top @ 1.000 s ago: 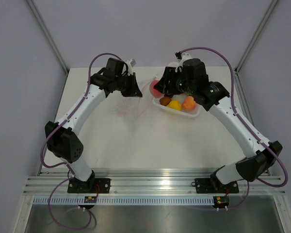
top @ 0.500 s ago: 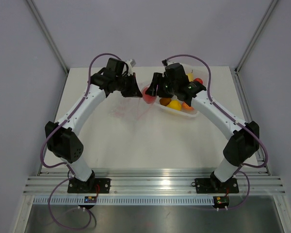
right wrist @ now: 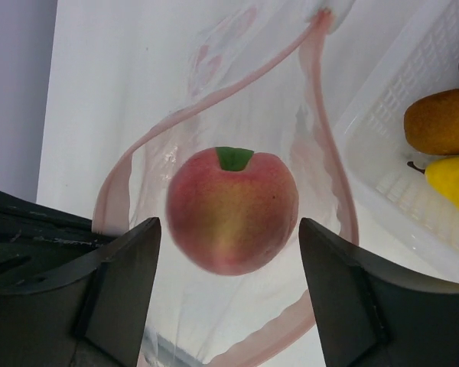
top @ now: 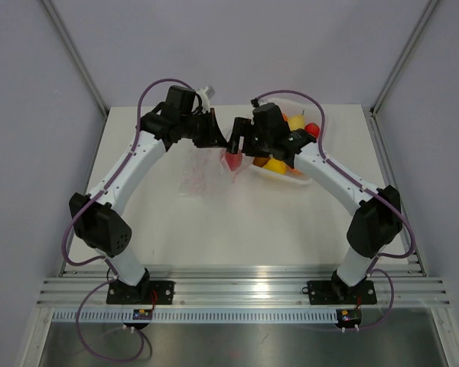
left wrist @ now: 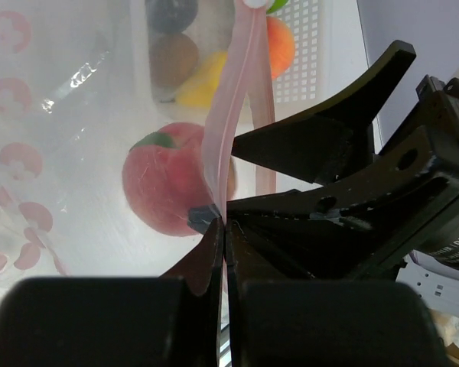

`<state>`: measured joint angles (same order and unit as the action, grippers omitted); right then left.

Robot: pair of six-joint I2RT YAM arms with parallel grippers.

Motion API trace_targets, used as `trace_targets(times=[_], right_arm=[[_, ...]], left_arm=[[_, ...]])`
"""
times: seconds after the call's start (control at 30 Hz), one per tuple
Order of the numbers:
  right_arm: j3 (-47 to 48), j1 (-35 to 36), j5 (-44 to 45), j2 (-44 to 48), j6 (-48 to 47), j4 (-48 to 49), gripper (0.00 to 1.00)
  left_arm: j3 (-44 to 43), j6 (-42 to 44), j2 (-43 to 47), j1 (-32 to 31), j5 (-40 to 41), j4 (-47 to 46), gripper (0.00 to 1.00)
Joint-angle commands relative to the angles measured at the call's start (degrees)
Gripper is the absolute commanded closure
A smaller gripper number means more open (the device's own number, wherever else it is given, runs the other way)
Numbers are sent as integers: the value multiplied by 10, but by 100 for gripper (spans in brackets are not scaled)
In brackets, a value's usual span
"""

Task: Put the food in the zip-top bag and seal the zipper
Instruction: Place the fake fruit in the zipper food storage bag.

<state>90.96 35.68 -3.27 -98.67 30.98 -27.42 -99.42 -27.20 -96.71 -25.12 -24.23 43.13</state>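
Pinching the zipper (left wrist: pixel 241 92) strip, the left gripper (left wrist: pixel 223 229) is clamped tight on it, lifting the zip-top bag (left wrist: pixel 46 153) so the mouth gapes. Over that mouth hangs the right gripper (right wrist: pixel 228 229), jaws spread clear of the pink peach (right wrist: pixel 232 210), which sits inside the zipper loop and looks released into the bag. Other food (right wrist: pixel 440 121) waits in the white tray (right wrist: pixel 382 122) just beside.

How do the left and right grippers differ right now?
Left gripper is shut, pinching the zipper; right gripper is open, gripping nothing. Left gripper holds the zip-top bag by its mouth edge; right gripper faces the open mouth, the peach untouched between its fingers. Both work at the same bag.
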Motion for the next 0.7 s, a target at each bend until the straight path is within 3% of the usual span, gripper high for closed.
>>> trace_targets(times=[0.0, 0.13, 0.33, 0.5, 0.67], right_arm=[[13, 7, 23, 23, 6, 17, 18], [5, 6, 29, 53, -1, 11, 16], [-34, 7, 47, 111, -2, 34, 22], [-71, 4, 155, 161, -18, 29, 23], [-71, -78, 187, 152, -38, -22, 20]], left_arm=[[-20, 5, 20, -3, -9, -13, 100], [-15, 7, 13, -3, -6, -13, 100], [-10, 16, 8, -1, 6, -12, 100], [-2, 18, 7, 1, 6, -10, 100], [3, 17, 13, 1, 8, -12, 100]])
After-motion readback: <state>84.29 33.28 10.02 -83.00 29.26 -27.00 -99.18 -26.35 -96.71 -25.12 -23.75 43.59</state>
